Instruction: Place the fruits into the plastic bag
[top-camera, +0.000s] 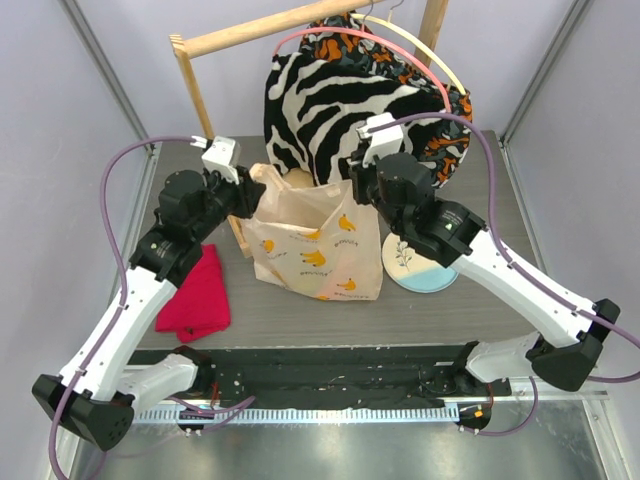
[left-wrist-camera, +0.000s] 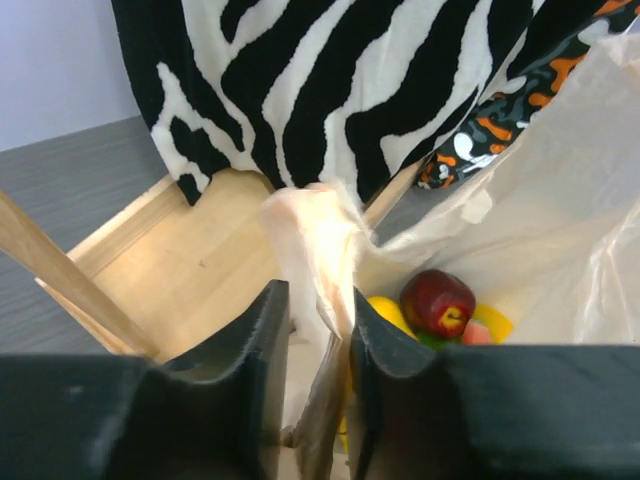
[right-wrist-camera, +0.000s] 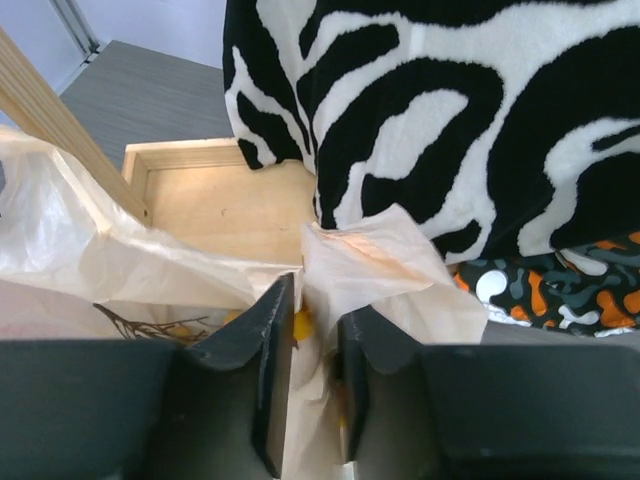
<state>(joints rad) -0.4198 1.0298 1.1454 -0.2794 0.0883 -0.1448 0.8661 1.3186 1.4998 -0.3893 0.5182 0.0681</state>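
Observation:
The plastic bag (top-camera: 315, 245), cream-white with banana prints, stands upright mid-table with its mouth open. My left gripper (top-camera: 250, 196) is at its left handle and my right gripper (top-camera: 357, 186) at its right handle. In the left wrist view the jaws (left-wrist-camera: 318, 300) are nearly closed on the bunched handle (left-wrist-camera: 315, 235), with a thin gap beside the left finger. Inside the bag lie a dark red apple (left-wrist-camera: 437, 300), a yellow lemon (left-wrist-camera: 390, 312) and other fruits. In the right wrist view the jaws (right-wrist-camera: 317, 300) pinch the other handle (right-wrist-camera: 375, 260), and a yellow fruit (right-wrist-camera: 300, 325) shows below.
A white-and-light-blue plate (top-camera: 418, 264) lies right of the bag. A red cloth (top-camera: 197, 295) lies at the left. A zebra-striped garment (top-camera: 330, 100) hangs from a wooden rack (top-camera: 250, 38) behind the bag, over the rack's wooden base (left-wrist-camera: 200, 260).

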